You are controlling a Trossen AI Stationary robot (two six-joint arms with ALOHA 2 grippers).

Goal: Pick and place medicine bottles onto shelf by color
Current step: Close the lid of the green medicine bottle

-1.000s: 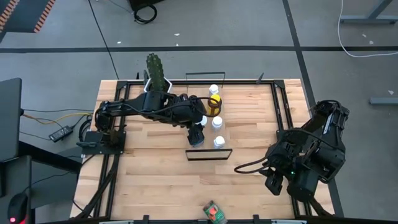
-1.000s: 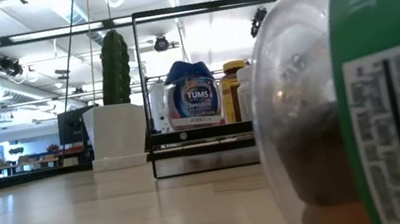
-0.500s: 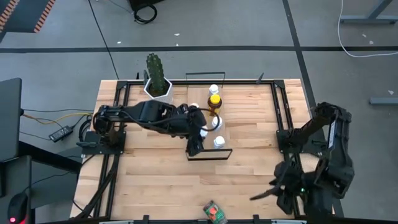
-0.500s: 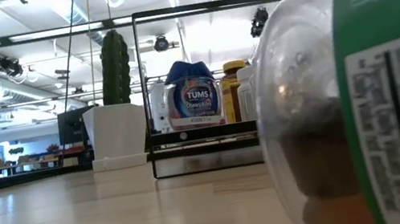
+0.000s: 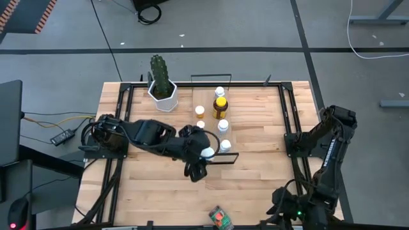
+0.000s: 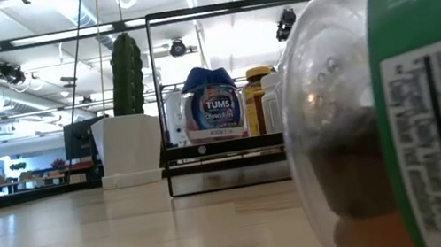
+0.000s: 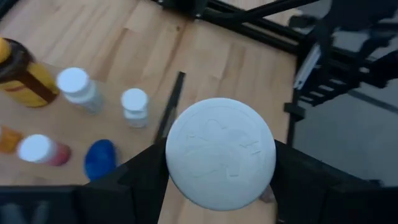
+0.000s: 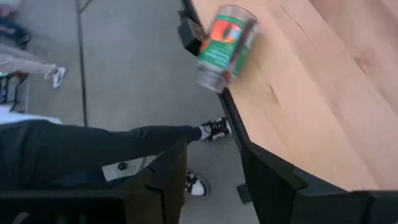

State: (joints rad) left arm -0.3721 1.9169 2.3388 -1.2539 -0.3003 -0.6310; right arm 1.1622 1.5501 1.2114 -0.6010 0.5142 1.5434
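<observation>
My left gripper (image 5: 202, 160) is shut on a white-capped medicine bottle (image 7: 221, 152), over the near wire rail (image 5: 214, 158) of the shelf (image 5: 208, 102). On the shelf stand an amber, yellow-capped bottle (image 5: 220, 106), a blue-lidded one (image 7: 99, 158), a pinkish one (image 7: 43, 151) and several white-capped ones (image 5: 223, 126). A green-labelled bottle (image 5: 219, 218) lies on its side at the table's near edge. My right gripper (image 8: 214, 186) is part shut beyond the table's near right corner, with nothing between its fingers. My left gripper pinches the bottle between its two fingers (image 7: 144, 180), one on each side below the white cap (image 7: 221, 152). The cap hides the body and the place of contact. The fingers slant down toward the table's near right. The bottle is lifted clear of shelf and table.
A white pot with a green cactus (image 5: 162, 89) stands on the table just left of the shelf. Black frame rails (image 5: 289, 121) run along the table's sides. In the right wrist view a person's legs and shoes (image 8: 93, 152) show on the floor by the near edge.
My left gripper has carried the white-capped bottle from over the shelf toward the table's near edge, past the near wire rail. My right arm has sunk and swung toward the table's near right corner, tipping its gripper downward.
</observation>
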